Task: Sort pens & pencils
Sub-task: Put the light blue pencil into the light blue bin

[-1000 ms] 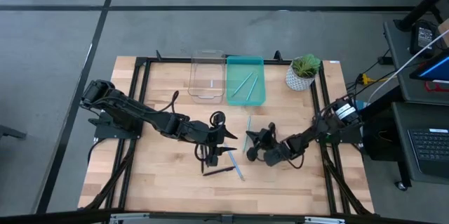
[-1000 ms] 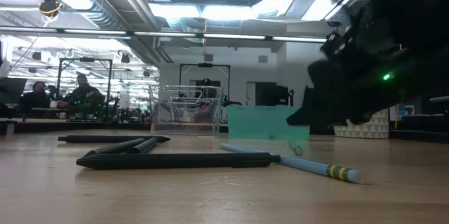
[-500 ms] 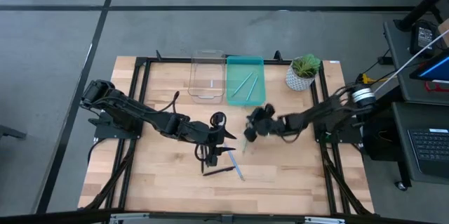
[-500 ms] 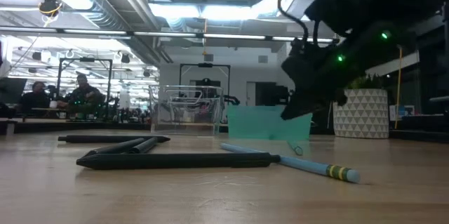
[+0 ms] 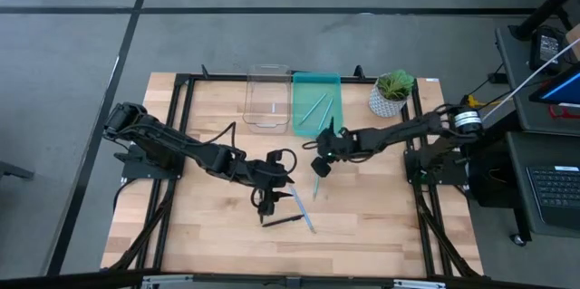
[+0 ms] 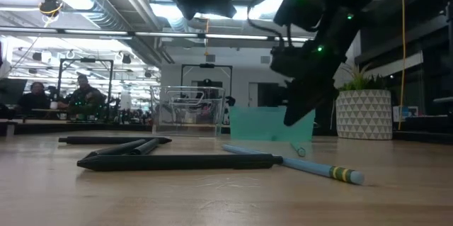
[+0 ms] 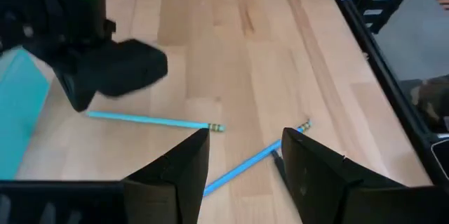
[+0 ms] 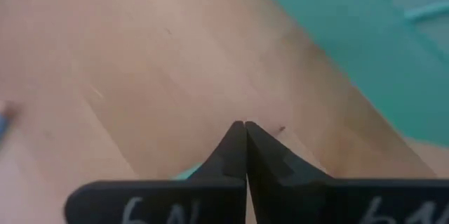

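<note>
Two blue pencils lie flat on the wood: one (image 5: 316, 182) below my right gripper, also in the left wrist view (image 7: 151, 120), and one (image 5: 304, 212) nearer the front (image 7: 245, 166). Black pens (image 5: 283, 221) lie beside it, long and dark in the low view (image 6: 177, 161). My left gripper (image 7: 245, 137) is open and hovers over the nearer pencil, touching nothing. My right gripper (image 8: 243, 126) is shut with nothing visible between its fingers, raised off the table (image 6: 290, 120) near the teal tray (image 5: 317, 126). More pencils lie in that tray.
A clear container (image 5: 267, 99) stands left of the teal tray at the far edge. A potted plant (image 5: 391, 92) sits at the far right corner. Dark frame rails run along the table's sides. Bare wood lies toward the near edge (image 5: 362, 235).
My right gripper has swung from the middle of the table toward the far edge and the teal tray, staying shut. The pencils and pens have stayed where they were.
</note>
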You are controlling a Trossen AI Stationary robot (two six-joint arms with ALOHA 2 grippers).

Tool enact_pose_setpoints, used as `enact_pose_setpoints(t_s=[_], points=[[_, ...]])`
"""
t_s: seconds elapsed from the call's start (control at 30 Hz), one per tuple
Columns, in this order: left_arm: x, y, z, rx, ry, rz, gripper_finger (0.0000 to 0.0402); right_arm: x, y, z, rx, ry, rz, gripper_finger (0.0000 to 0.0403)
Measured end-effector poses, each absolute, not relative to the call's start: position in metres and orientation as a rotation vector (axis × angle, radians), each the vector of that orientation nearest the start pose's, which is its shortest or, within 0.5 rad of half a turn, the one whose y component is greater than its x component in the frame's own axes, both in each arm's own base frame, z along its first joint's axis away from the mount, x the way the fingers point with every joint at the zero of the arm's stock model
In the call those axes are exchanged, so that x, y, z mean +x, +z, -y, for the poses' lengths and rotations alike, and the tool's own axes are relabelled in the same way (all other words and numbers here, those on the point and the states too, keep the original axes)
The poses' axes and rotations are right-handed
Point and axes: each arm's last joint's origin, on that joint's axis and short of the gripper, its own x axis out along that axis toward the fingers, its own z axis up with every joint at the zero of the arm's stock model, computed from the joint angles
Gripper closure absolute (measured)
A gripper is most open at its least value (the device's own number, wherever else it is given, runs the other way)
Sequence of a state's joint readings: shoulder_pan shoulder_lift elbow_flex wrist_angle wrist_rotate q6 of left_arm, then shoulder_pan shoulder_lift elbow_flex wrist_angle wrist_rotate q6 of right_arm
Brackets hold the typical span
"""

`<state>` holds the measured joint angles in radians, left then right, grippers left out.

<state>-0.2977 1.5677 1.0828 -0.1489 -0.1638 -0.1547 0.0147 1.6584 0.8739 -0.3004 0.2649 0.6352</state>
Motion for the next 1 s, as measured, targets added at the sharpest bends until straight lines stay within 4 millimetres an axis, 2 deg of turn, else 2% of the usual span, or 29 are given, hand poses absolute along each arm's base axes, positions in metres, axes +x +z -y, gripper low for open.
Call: enact_pose_setpoints(t_s=[0.23, 0.5, 1.0], points=[[0.328, 0.249, 0.096, -0.004, -0.079, -0.624, 0.0228, 0.319, 0.138, 0.003, 0.401, -0.565, -1.005, 0.0402], [0.328, 0.249, 0.096, -0.004, -0.079, -0.623, 0.0228, 0.317, 0.127, 0.007, 0.392, -0.598, -1.069, 0.0402], [0.328, 0.250, 0.095, -0.005, -0.078, -0.622, 0.0228, 0.309, 0.126, 0.005, 0.422, -0.623, -1.151, 0.0402]])
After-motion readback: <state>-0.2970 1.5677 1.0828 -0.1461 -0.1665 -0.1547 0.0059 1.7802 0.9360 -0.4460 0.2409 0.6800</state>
